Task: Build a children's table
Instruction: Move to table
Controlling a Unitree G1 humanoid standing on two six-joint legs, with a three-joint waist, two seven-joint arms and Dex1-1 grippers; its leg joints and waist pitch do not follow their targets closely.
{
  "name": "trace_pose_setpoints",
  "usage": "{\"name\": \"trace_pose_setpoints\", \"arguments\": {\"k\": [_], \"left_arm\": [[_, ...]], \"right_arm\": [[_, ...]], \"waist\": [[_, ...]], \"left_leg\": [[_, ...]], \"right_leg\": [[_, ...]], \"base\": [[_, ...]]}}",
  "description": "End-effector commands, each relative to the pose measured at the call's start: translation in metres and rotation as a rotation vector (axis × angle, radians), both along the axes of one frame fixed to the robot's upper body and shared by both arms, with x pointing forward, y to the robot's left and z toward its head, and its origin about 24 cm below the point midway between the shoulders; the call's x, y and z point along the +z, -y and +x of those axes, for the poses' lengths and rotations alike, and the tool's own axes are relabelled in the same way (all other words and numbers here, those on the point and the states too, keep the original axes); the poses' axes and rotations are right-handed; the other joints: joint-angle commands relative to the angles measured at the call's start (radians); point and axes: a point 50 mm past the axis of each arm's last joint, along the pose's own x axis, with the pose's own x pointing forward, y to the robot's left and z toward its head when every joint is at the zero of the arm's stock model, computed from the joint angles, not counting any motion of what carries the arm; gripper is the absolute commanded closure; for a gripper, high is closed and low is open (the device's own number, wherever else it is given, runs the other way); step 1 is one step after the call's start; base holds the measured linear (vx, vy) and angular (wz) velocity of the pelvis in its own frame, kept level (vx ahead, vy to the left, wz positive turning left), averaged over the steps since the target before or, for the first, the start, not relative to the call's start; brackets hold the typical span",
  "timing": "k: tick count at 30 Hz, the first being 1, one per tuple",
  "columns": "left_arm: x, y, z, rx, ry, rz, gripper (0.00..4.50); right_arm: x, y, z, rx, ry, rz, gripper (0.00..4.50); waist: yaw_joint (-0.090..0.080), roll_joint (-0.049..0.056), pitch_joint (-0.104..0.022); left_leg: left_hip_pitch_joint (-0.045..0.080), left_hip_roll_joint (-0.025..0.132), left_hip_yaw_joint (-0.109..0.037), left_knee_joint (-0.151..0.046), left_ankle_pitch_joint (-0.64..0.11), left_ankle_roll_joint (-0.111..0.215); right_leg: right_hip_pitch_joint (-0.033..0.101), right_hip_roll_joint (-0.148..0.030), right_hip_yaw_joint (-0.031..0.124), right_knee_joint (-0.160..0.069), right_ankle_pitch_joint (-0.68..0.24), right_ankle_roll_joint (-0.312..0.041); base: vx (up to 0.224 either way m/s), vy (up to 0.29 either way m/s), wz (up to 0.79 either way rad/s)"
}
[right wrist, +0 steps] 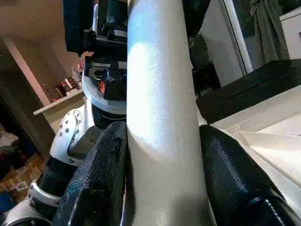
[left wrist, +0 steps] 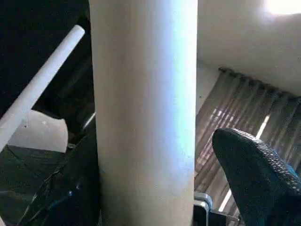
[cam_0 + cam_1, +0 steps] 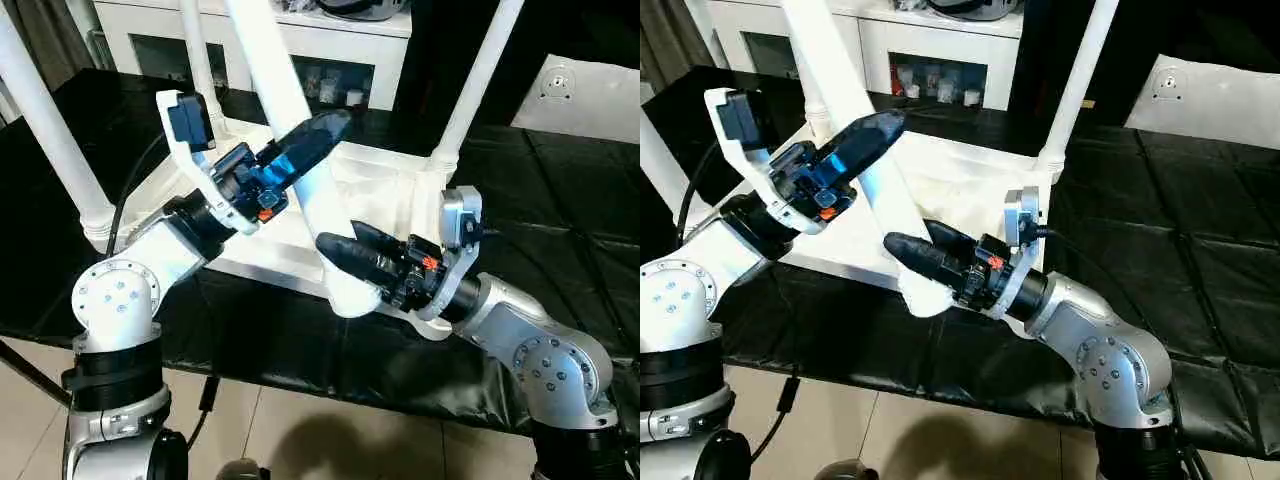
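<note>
The children's table top (image 3: pixel 385 180) lies upside down on the black-covered bench. Three white legs stand in its corner sockets: left (image 3: pixel 50 130), back (image 3: pixel 200 60) and right (image 3: pixel 475 80). A fourth leg (image 3: pixel 265 50) leans steeply, its lower end (image 3: pixel 345 295) in the air, left of the top's near corner. My right gripper (image 3: pixel 345 255) is shut on this leg low down, both fingers pressed to it (image 1: pixel 160 117). My left gripper (image 3: pixel 300 160) straddles the same leg higher up, open, with a gap between one finger (image 2: pixel 254 179) and the tube (image 2: pixel 146 117).
A white glass-door cabinet (image 3: pixel 300 45) stands behind the bench. A flat white sheet with a round fitting (image 3: pixel 585 90) lies at the back right. Black cloth (image 3: pixel 560 200) covers the bench, whose front edge runs just below my forearms, with tiled floor (image 3: pixel 350 440) beyond.
</note>
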Motion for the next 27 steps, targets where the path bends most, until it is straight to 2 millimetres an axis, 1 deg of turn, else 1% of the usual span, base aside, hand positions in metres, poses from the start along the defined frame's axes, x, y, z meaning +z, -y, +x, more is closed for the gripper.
{"name": "trace_pose_setpoints", "arguments": {"k": [1, 5, 6, 8, 9, 10, 12, 13, 14, 16, 17, 18, 19, 20, 21, 22, 24, 25, 27], "left_arm": [[0.008, 0.001, 0.0, -0.019, 0.033, -0.015, 1.4], [0.008, 0.0, 0.0, -0.024, 0.033, -0.023, 1.4], [0.007, 0.0, 0.0, -0.022, 0.038, -0.014, 1.4], [0.005, -0.001, -0.001, -0.016, 0.051, 0.007, 1.4], [0.004, -0.002, -0.001, -0.002, 0.072, 0.033, 1.4], [0.003, -0.003, 0.0, 0.012, 0.101, 0.071, 1.4], [0.002, -0.004, -0.001, 0.024, 0.141, 0.127, 1.4], [0.0, -0.008, 0.0, 0.042, 0.176, 0.173, 1.3], [0.001, -0.01, 0.001, 0.052, 0.191, 0.183, 1.36], [0.001, -0.012, 0.001, 0.056, 0.2, 0.184, 1.81], [0.002, -0.013, 0.001, 0.056, 0.205, 0.186, 1.86], [0.001, -0.015, 0.002, 0.064, 0.217, 0.211, 1.81], [0.001, -0.016, 0.002, 0.068, 0.223, 0.225, 1.81], [-0.001, -0.017, 0.004, 0.08, 0.235, 0.257, 2.06], [-0.004, -0.019, 0.005, 0.09, 0.253, 0.287, 2.06], [-0.004, -0.019, 0.005, 0.091, 0.255, 0.289, 2.16], [-0.005, -0.02, 0.006, 0.095, 0.264, 0.299, 2.17], [-0.006, -0.02, 0.007, 0.104, 0.269, 0.312, 2.2], [-0.009, -0.02, 0.007, 0.102, 0.274, 0.339, 2.24]], "right_arm": [[0.004, 0.004, -0.002, -0.008, 0.014, 0.006, 2.6], [0.005, 0.004, -0.003, -0.009, 0.011, 0.004, 2.6], [0.005, 0.005, -0.003, -0.008, 0.01, 0.004, 2.6], [0.005, 0.005, -0.003, -0.007, 0.01, 0.002, 2.6], [0.005, 0.005, -0.003, -0.008, 0.013, -0.004, 2.6], [0.005, 0.005, -0.003, -0.007, 0.017, -0.011, 2.6], [0.005, 0.006, -0.003, -0.005, 0.019, -0.016, 2.6], [0.004, 0.006, -0.003, -0.004, 0.024, -0.027, 2.6], [0.004, 0.006, -0.003, -0.003, 0.024, -0.028, 2.6], [0.004, 0.006, -0.003, -0.003, 0.024, -0.028, 2.6], [0.004, 0.006, -0.003, -0.003, 0.024, -0.028, 2.6], [0.004, 0.006, -0.003, -0.006, 0.026, -0.03, 2.6], [0.004, 0.006, -0.002, -0.007, 0.026, -0.031, 2.6], [0.004, 0.007, -0.002, -0.008, 0.027, -0.034, 2.6], [0.003, 0.007, -0.002, -0.009, 0.028, -0.038, 2.6], [0.003, 0.007, -0.002, -0.009, 0.028, -0.038, 2.6], [0.003, 0.007, -0.002, -0.01, 0.028, -0.039, 2.6], [0.003, 0.007, -0.002, -0.012, 0.029, -0.041, 2.6], [0.003, 0.007, -0.001, -0.014, 0.03, -0.045, 2.6]], "waist": [[-0.001, 0.017, -0.065], [-0.002, 0.016, -0.065], [-0.001, 0.018, -0.065], [0.0, 0.015, -0.065], [-0.001, 0.017, -0.065], [-0.001, 0.014, -0.064], [-0.001, 0.017, -0.064], [-0.003, 0.017, -0.065], [-0.003, 0.016, -0.065], [-0.003, 0.018, -0.065], [-0.001, 0.018, -0.065], [-0.001, 0.017, -0.066], [-0.001, 0.017, -0.066], [-0.001, 0.018, -0.066], [-0.002, 0.015, -0.064], [-0.001, 0.016, -0.065], [-0.001, 0.016, -0.066], [0.0, 0.019, -0.066], [-0.001, 0.017, -0.067]], "left_leg": [[0.012, 0.071, -0.021, -0.085, -0.111, -0.037], [0.011, 0.071, -0.021, -0.085, -0.099, -0.033], [0.011, 0.07, -0.02, -0.083, -0.101, -0.033], [0.012, 0.07, -0.02, -0.084, -0.097, -0.03], [0.012, 0.07, -0.021, -0.084, -0.097, -0.029], [0.011, 0.071, -0.021, -0.086, -0.1, -0.027], [0.013, 0.072, -0.021, -0.087, -0.102, -0.03], [0.013, 0.072, -0.021, -0.087, -0.103, -0.033], [0.014, 0.073, -0.021, -0.087, -0.105, -0.032], [0.015, 0.073, -0.02, -0.087, -0.106, -0.037], [0.015, 0.073, -0.02, -0.087, -0.11, -0.04], [0.014, 0.073, -0.02, -0.087, -0.109, -0.04], [0.014, 0.072, -0.02, -0.087, -0.105, -0.04], [0.015, 0.072, -0.019, -0.087, -0.104, -0.04], [0.015, 0.071, -0.019, -0.088, -0.111, -0.04], [0.015, 0.071, -0.019, -0.088, -0.112, -0.042], [0.014, 0.072, -0.018, -0.087, -0.109, -0.044], [0.013, 0.072, -0.019, -0.087, -0.107, -0.043], [0.014, 0.073, -0.019, -0.086, -0.097, -0.041]], "right_leg": [[0.042, -0.102, 0.057, -0.073, -0.078, -0.2], [0.043, -0.102, 0.056, -0.069, -0.056, -0.206], [0.043, -0.102, 0.057, -0.071, -0.058, -0.205], [0.043, -0.102, 0.057, -0.071, -0.064, -0.203], [0.043, -0.101, 0.057, -0.071, -0.065, -0.201], [0.043, -0.102, 0.057, -0.074, -0.074, -0.193], [0.041, -0.102, 0.057, -0.075, -0.085, -0.182], [0.041, -0.1, 0.057, -0.072, -0.08, -0.181], [0.041, -0.101, 0.057, -0.073, -0.079, -0.18], [0.039, -0.102, 0.056, -0.07, -0.072, -0.187], [0.039, -0.103, 0.056, -0.07, -0.072, -0.195], [0.041, -0.103, 0.056, -0.069, -0.068, -0.198], [0.04, -0.103, 0.056, -0.068, -0.064, -0.198], [0.039, -0.101, 0.055, -0.069, -0.064, -0.195], [0.039, -0.102, 0.056, -0.071, -0.073, -0.191], [0.04, -0.103, 0.056, -0.069, -0.078, -0.192], [0.04, -0.104, 0.057, -0.068, -0.07, -0.199], [0.04, -0.104, 0.056, -0.067, -0.065, -0.201], [0.041, -0.104, 0.056, -0.064, -0.04, -0.207]], "base": [[0.0, 0.0, 0.0], [0.0, 0.0, 0.0], [0.0, 0.0, 0.0], [0.0, 0.0, 0.0], [0.0, 0.0, 0.0], [0.0, 0.0, 0.0], [0.0, 0.0, 0.0], [0.0, 0.0, 0.0], [0.0, 0.0, 0.0], [0.0, 0.0, 0.0], [0.0, 0.0, 0.0], [0.0, 0.0, 0.0], [0.0, 0.0, 0.0], [0.0, 0.0, 0.0], [0.0, 0.0, 0.0], [0.0, 0.0, 0.0], [0.0, 0.0, 0.0], [0.0, 0.0, 0.0], [0.0, 0.0, 0.0]]}}
